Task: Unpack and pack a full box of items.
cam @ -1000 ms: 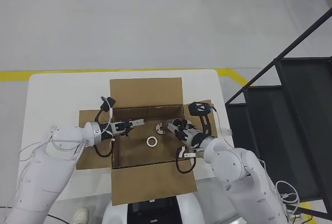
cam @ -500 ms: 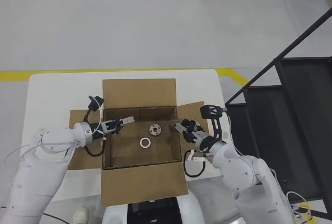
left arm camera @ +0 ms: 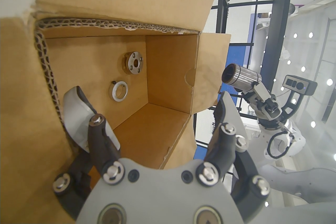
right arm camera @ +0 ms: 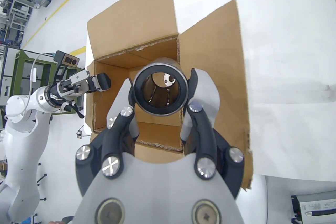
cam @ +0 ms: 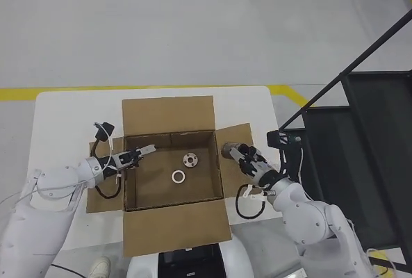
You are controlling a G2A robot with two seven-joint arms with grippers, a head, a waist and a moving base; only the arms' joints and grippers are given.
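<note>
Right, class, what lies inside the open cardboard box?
A flanged metal disc and a plain metal ring lie apart on its floor. The left tool covers the floor near one wall, so anything beneath is hidden.

The left arm [cam: 60, 182] is bending at the elbow, its forearm pointing across toward the right arm. The left gripper [left arm camera: 148, 97] is holding its fingers wide apart, gripping nothing. The right arm [cam: 299, 208] is angling forward and inward, its right gripper [cam: 231, 151] clamping a cylinder [right arm camera: 160, 110] between both fingers.

box [cam: 200, 189] top open | floor: flange [cam: 190, 160], ring [cam: 179, 177]; room beside them
</note>
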